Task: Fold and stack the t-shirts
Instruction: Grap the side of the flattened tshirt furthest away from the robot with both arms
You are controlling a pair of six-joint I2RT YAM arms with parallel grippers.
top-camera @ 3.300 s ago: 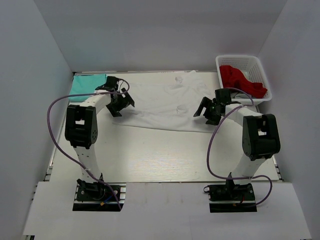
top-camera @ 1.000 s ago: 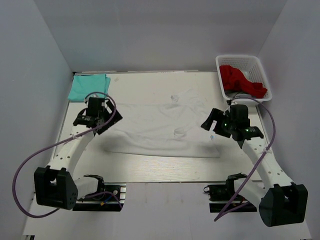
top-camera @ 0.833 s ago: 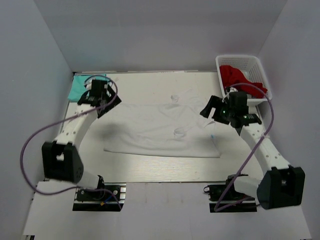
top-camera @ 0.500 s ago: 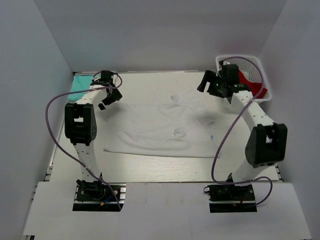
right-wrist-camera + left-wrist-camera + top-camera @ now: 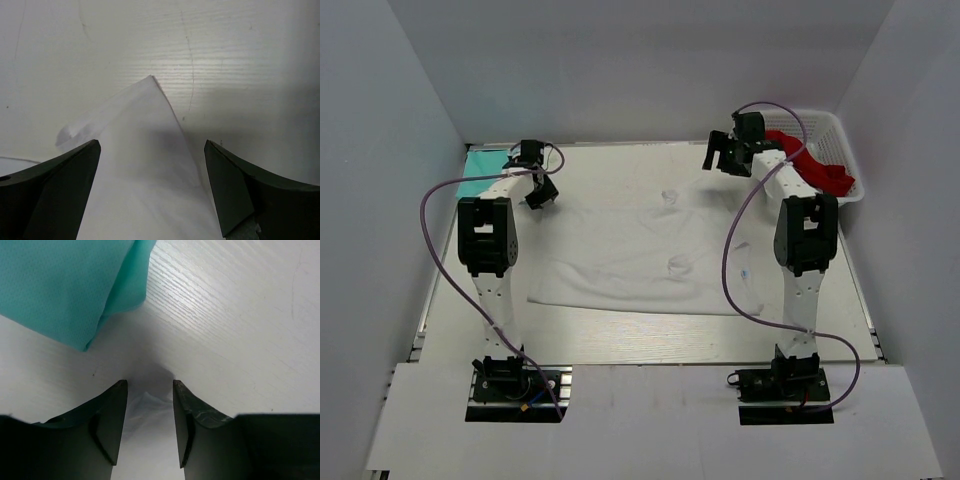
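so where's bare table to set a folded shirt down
Bare table: the near strip between the white t-shirt and the arm bases. A narrower strip runs behind it. Crowded at the teal t-shirt, far left, and basket, far right.

Spread t-shirt (image 5: 640,262) lies flat across the middle of the table (image 5: 650,335), arm bases on the near edge. Far left corner: the folded t-shirt (image 5: 480,172). Far right corner: the basket (image 5: 838,128), a cloth (image 5: 815,165) heaped in it. Left gripper (image 5: 150,385) sits at the spread shirt's far left corner, just before the folded one, cloth between its fingers, perhaps touching. Right gripper (image 5: 150,146) straddles the far right corner, left of the basket.
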